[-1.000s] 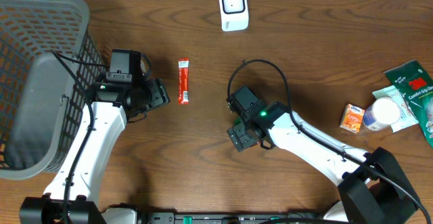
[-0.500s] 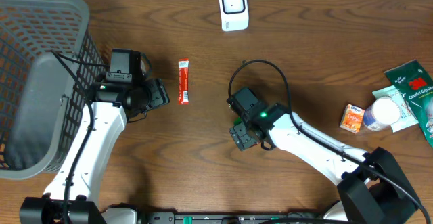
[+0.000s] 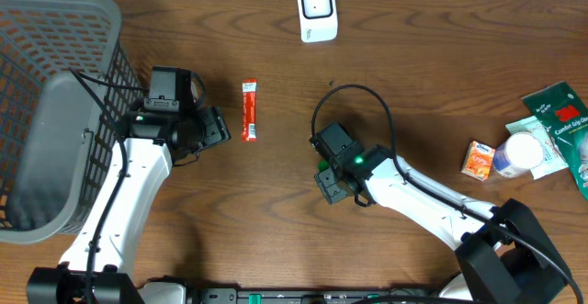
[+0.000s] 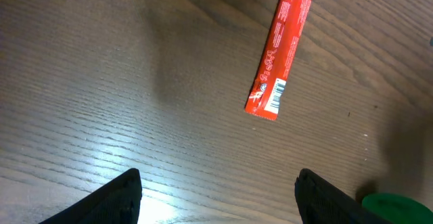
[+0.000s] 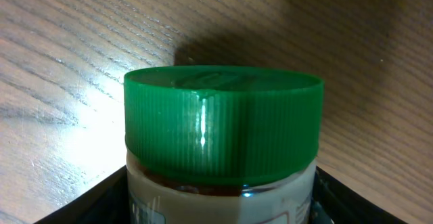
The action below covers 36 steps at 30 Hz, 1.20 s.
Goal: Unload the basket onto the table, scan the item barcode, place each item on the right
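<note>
Right gripper (image 3: 330,183) is mid-surface with the jar (image 5: 220,136) between its fingers (image 5: 111,200). In the wrist view both fingers sit against the glass just under the green lid, so it reads as a grip on the jar. Can't tell how firm it is.

Left gripper (image 4: 216,193) is partly open and empty, well above the surface (image 3: 413,74) just beside the red sachet (image 4: 281,51).

Scanner (image 3: 317,11) is at the far edge, well apart from the jar.

Step in hand, my read: secure the jar, then present it.
- Clamp on the glass body, not the lid, since ribbed plastic may turn.
- Barcode isn't visible in any view, so expect to roll the wrist until the label faces the scanner window.
- Keep the fingers off the label.
- Lift clear before travelling and stay right of the sachet.
- Hold still at the scanner.

Compared with a second ago:
- The right wrist has crept slightly down and right, and its cable loop sags lower.
- The left arm, sachet, scanner, basket (image 3: 55,19) and the packets at far right are unchanged.
</note>
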### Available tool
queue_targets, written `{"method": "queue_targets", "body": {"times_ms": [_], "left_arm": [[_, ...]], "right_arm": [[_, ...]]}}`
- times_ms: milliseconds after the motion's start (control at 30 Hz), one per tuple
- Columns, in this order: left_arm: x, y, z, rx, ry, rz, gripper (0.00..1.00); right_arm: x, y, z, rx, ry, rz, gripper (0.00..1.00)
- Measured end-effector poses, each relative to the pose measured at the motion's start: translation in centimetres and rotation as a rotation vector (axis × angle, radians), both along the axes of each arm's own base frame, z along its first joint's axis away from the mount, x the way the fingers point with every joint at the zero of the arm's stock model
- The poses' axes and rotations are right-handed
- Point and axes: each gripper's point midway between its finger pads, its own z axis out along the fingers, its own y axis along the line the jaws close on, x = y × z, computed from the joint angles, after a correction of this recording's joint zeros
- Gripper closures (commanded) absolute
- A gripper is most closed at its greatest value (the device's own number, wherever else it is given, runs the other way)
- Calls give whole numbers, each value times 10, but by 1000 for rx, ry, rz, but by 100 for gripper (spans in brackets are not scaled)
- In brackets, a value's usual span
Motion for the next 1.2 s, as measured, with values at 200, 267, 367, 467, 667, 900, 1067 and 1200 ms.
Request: {"method": "queue_targets", "body": {"times_ms": [200, 267, 367, 467, 667, 900, 1067, 1200], "left_arm": [[0, 0, 0, 0, 0, 0, 28], [0, 0, 0, 0, 0, 0, 28], [0, 0, 0, 0, 0, 0, 28], [0, 0, 0, 0, 0, 0, 28], [0, 0, 0, 0, 0, 0, 27], [12, -1, 5, 4, -55, -18, 27], [30, 11, 14, 45, -138, 6, 26], [41, 37, 19, 110, -181, 80, 25]], "right_arm": [[-5, -4, 1, -13, 15, 0, 41], [-5, -4, 4, -10, 12, 3, 55], [-4, -3, 14, 9, -9, -2, 55], [-4, -2, 27, 38, -33, -2, 51], [-13, 4, 49, 129, -20, 9, 51], [-16, 0, 87, 302, 104, -57, 56], [-8, -8, 136, 362, 139, -115, 57], [10, -2, 183, 429, 59, -116, 56]]}}
